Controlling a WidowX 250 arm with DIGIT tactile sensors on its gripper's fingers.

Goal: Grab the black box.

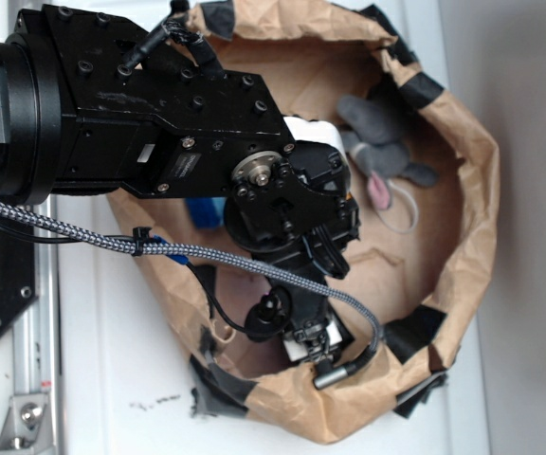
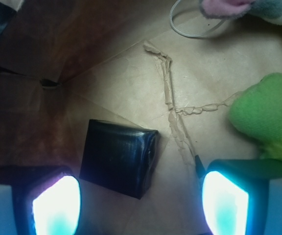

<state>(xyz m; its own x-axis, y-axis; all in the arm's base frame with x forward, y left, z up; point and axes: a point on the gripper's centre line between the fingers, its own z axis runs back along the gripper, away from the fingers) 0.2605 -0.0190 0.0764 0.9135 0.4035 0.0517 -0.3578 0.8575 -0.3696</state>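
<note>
a white worktop (image 1: 112, 379) carries a brown paper bag (image 1: 472, 237) with black tape patches (image 1: 415, 332) on its rim. on its creased floor the black box (image 2: 119, 156) lies between the spread, empty hand (image 2: 140, 200) fingers, nearer the left one. no writing is readable.

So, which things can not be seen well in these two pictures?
- Black box: hidden in the exterior view by the arm; visible only in the wrist view.
- Green plush toy: cut off by the wrist view's right edge.
- Grey plush: mostly cut off by the wrist view's top edge.
- Gripper: fingertips cut off by the wrist view's bottom edge.
</note>
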